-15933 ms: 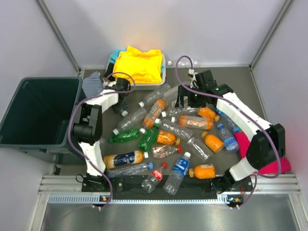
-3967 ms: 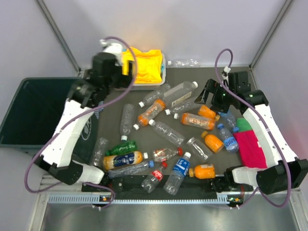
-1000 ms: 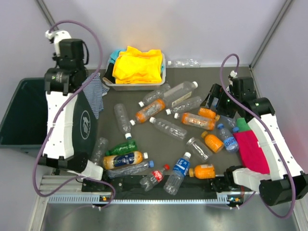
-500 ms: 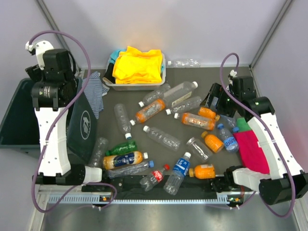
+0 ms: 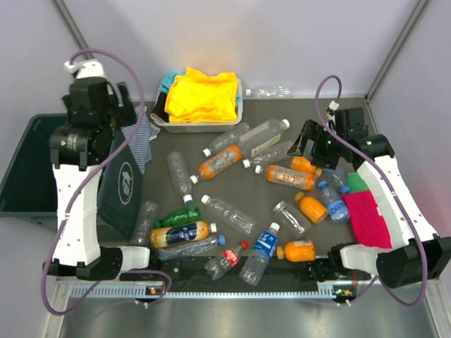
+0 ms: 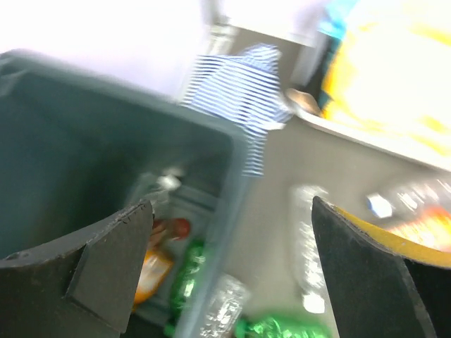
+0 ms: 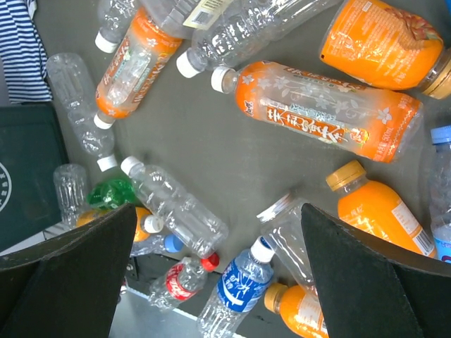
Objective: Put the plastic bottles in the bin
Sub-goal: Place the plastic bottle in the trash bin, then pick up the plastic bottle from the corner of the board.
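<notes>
Many plastic bottles lie across the dark table: an orange one, a clear one, a blue-labelled one and more. The dark green bin stands at the left. My left gripper hangs open and empty over the bin's right rim. An orange bottle and a green one lie inside the bin. My right gripper is open and empty, high above the table's right half. The right wrist view shows a clear bottle and a blue-labelled one below it.
A white tray of yellow cloth stands at the back. A striped cloth hangs beside the bin's corner. A pink cloth lies at the right edge. One clear bottle lies behind the table's back edge.
My left gripper has gone from shut to open over the bin, and its wrist swung left and back right. A clear bottle mid-table rolled toward the near left. The right arm shifted slightly.
</notes>
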`<state>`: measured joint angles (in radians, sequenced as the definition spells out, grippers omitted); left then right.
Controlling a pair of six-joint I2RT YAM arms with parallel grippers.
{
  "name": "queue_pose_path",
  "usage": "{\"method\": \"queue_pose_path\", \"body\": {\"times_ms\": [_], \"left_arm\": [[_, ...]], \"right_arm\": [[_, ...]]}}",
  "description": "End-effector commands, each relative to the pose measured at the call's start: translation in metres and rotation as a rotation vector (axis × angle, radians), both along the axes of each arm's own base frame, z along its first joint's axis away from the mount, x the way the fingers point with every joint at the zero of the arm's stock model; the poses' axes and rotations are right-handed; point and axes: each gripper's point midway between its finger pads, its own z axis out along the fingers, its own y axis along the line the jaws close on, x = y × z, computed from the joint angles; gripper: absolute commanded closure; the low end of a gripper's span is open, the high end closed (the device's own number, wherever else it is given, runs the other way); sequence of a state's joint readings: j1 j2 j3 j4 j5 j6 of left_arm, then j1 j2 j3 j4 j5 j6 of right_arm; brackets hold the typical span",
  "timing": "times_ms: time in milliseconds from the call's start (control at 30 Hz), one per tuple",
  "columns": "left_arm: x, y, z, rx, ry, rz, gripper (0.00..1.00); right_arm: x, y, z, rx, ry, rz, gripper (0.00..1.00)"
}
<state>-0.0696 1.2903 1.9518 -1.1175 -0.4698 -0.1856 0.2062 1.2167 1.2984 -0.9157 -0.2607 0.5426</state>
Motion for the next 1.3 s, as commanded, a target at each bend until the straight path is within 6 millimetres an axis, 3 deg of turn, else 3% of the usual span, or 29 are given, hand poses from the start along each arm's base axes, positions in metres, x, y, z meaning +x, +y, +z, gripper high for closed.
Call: {"method": "queue_pose_path", "body": {"times_ms": [0, 33, 100, 133, 300, 400, 567, 600, 700, 800, 1000, 1033, 1200, 1267], "left_arm": [[0.027, -0.077, -0.008, -0.016, 0.001, -0.279, 0.02], [0.031, -0.104, -0.014, 0.016, 0.020, -0.339, 0.02], [0.035, -0.130, -0.021, 0.029, 0.042, -0.393, 0.02], [0.038, -0.153, -0.032, 0.024, 0.070, -0.440, 0.02], [0.043, -0.214, -0.060, 0.002, 0.103, -0.559, 0.01], [0.036, -0.255, -0.096, -0.038, 0.177, -0.677, 0.01], [-0.001, -0.315, -0.154, -0.093, 0.293, -0.902, 0.01], [-0.012, -0.321, -0.181, -0.087, 0.350, -0.930, 0.01], [-0.042, -0.347, -0.223, -0.076, 0.435, -1.010, 0.01], [-0.068, -0.377, -0.251, -0.046, 0.497, -1.093, 0.01], [-0.107, -0.439, -0.261, -0.069, 0.514, -1.221, 0.01], [-0.114, -0.449, -0.271, -0.076, 0.534, -1.213, 0.02], [-0.136, -0.475, -0.305, -0.155, 0.662, -1.141, 0.07], [-0.146, -0.483, -0.310, -0.154, 0.682, -1.167, 0.07]], "right_arm": [[0.007, 0.000, 0.017, 0.014, -0.060, 0.005, 0.01], [0.007, 0.000, 0.016, 0.014, -0.059, 0.007, 0.01], [0.005, 0.000, 0.013, 0.014, -0.055, 0.003, 0.01], [0.004, -0.001, 0.012, 0.014, -0.053, 0.001, 0.01], [-0.001, -0.004, 0.007, 0.002, -0.048, -0.007, 0.01], [-0.003, -0.005, 0.005, -0.002, -0.047, -0.009, 0.01], [-0.006, -0.010, 0.008, -0.019, -0.053, -0.031, 0.01], [-0.006, -0.011, 0.011, -0.020, -0.067, -0.036, 0.01], [-0.006, -0.012, 0.025, -0.014, -0.109, -0.042, 0.01], [-0.005, -0.013, 0.033, -0.018, -0.120, -0.047, 0.01], [-0.009, -0.017, 0.041, -0.024, -0.132, -0.059, 0.01], [-0.012, -0.018, 0.042, -0.030, -0.129, -0.059, 0.01], [-0.016, -0.033, 0.078, -0.080, -0.218, -0.104, 0.01], [-0.021, -0.037, 0.093, -0.082, -0.261, -0.116, 0.01]]}}
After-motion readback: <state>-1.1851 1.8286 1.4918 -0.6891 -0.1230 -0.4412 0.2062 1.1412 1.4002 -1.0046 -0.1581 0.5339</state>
